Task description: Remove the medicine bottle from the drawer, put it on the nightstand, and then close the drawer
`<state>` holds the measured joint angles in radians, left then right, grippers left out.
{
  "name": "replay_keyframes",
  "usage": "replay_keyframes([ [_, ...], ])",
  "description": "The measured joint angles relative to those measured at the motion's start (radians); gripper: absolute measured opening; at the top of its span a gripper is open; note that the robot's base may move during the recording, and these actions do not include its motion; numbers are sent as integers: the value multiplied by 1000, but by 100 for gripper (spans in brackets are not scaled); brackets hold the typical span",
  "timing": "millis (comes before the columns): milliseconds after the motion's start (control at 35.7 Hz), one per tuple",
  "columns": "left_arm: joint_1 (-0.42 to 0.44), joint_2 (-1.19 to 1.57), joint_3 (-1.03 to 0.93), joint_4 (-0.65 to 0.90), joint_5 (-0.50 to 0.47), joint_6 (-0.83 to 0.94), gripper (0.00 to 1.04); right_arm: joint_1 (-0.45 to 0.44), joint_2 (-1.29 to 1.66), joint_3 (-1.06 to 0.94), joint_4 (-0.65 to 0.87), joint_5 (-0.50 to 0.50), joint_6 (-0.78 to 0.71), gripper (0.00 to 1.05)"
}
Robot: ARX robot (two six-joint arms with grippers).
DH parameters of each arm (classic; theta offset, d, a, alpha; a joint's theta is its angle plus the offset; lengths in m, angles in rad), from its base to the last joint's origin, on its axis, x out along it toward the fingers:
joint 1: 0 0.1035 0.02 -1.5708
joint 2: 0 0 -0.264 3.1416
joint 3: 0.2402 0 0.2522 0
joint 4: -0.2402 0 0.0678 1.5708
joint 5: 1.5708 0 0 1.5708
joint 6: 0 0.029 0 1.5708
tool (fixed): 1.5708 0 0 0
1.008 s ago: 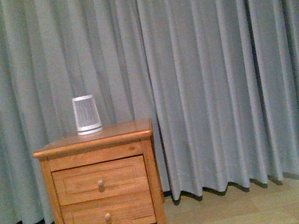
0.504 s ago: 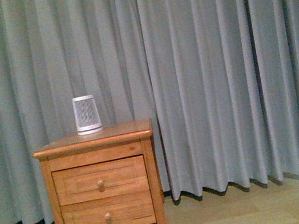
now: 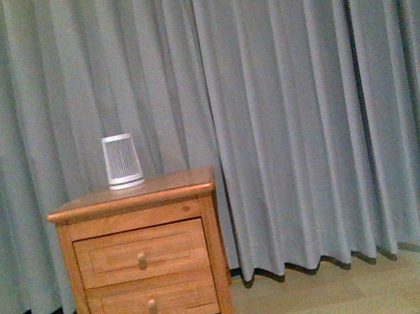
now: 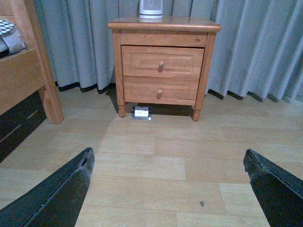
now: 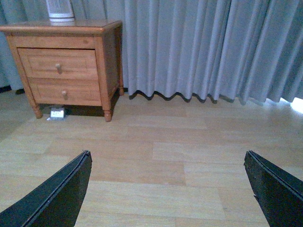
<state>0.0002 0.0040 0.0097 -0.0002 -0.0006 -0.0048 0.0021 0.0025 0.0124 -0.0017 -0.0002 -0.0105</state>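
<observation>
The honey-brown nightstand (image 3: pixel 131 194) stands at the left against the curtain, also seen in the left wrist view (image 4: pixel 163 24) and right wrist view (image 5: pixel 61 28). Its upper drawer (image 3: pixel 141 253) (image 4: pixel 162 61) (image 5: pixel 57 63) is shut, with one round knob. The medicine bottle is hidden. My left gripper (image 4: pixel 168 158) is open over bare floor, well short of the nightstand. My right gripper (image 5: pixel 166 158) is open too, off to the nightstand's right. Neither arm shows in the front view.
A white striped canister (image 3: pixel 122 160) stands on the nightstand top. The lower drawer (image 3: pixel 152 301) is shut. A small white floor socket (image 4: pixel 141 113) lies under the nightstand. A wooden bed frame (image 4: pixel 26 71) stands left of it. Grey curtains (image 3: pixel 307 107) hang behind.
</observation>
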Motion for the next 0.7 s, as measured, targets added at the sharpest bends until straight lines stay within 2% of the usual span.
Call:
replay_keyframes([
  [700, 0, 0, 0, 0, 0, 0, 98, 0, 0, 0, 0, 0, 0, 98],
])
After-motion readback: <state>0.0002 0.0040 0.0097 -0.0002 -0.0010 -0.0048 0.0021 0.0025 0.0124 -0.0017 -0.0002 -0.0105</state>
